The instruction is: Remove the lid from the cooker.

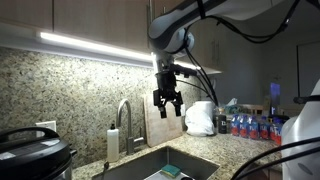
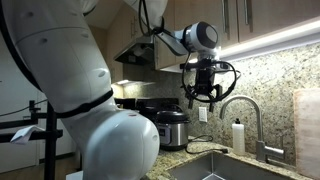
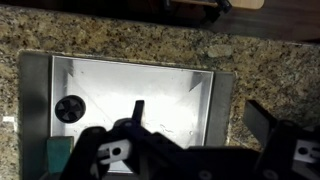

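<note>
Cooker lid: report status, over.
Hand open, empty, high over the sink. Lid on the cooker, untouched. Faucet stands between hand and cooker.

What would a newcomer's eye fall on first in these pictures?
The open gripper hangs in mid-air above the steel sink, holding nothing. The cooker stands apart from it on the granite counter, at the lower left edge of an exterior view, with its black lid on it.
</note>
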Motion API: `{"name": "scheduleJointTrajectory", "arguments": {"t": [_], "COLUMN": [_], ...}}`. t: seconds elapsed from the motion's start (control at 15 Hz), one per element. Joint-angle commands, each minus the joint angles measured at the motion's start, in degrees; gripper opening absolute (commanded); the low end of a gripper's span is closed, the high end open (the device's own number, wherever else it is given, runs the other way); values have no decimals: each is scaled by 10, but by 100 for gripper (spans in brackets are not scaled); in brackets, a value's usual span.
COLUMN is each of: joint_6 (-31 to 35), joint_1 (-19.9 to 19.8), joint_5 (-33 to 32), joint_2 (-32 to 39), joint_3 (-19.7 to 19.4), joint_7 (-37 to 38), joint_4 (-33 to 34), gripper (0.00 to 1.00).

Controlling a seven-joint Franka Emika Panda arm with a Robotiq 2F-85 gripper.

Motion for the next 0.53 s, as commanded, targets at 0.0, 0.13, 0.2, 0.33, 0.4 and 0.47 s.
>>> {"name": "scheduleJointTrajectory", "arguments": {"t": [0.0,0.13,0.2,0.33,0.4,0.47], "joint_6": [-1,3,13,23,28,35], "joint_1": [-6,-6,-6,4,9,16], "joint_5": [2,-3,-11,-21,-27,-42], "joint_2": [0,2,3,8,11,18], "joint_3": [5,9,17,29,37,52], "joint_7": [-2,6,17,-1,-4,-3], "joint_4": [1,2,0,0,1,3], "gripper": [100,100,100,100,100,100]}}
